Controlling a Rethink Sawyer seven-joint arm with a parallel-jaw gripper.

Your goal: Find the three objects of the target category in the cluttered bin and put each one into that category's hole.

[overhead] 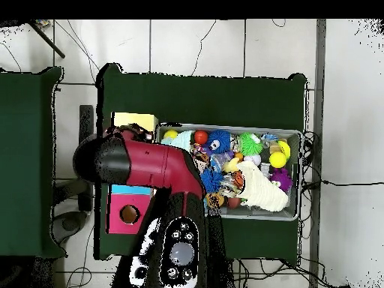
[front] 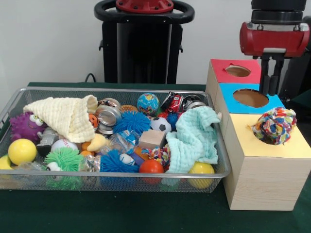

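right, nearest you the rope ball (front: pixel 275 125) sits lodged in the hole in the yellow-topped box (front: pixel 272 150), not dropped through — nudge it straight down. another rope ball (front: pixel 160 155) shows in the cluttered bin (front: pixel 29 90) by the mint cloth (front: pixel 194 138). further back, the gripper (front: pixel 270 77) hangs empty, fingers close together.

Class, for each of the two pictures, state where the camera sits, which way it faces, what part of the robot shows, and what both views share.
Front view: across the table, facing the pedestal; the red-and-black gripper hangs above the boxes.
Overhead view: above, looking straight down; the red arm covers the boxes.
Shared: the silver wire-mesh bin and the yellow-topped wooden box.
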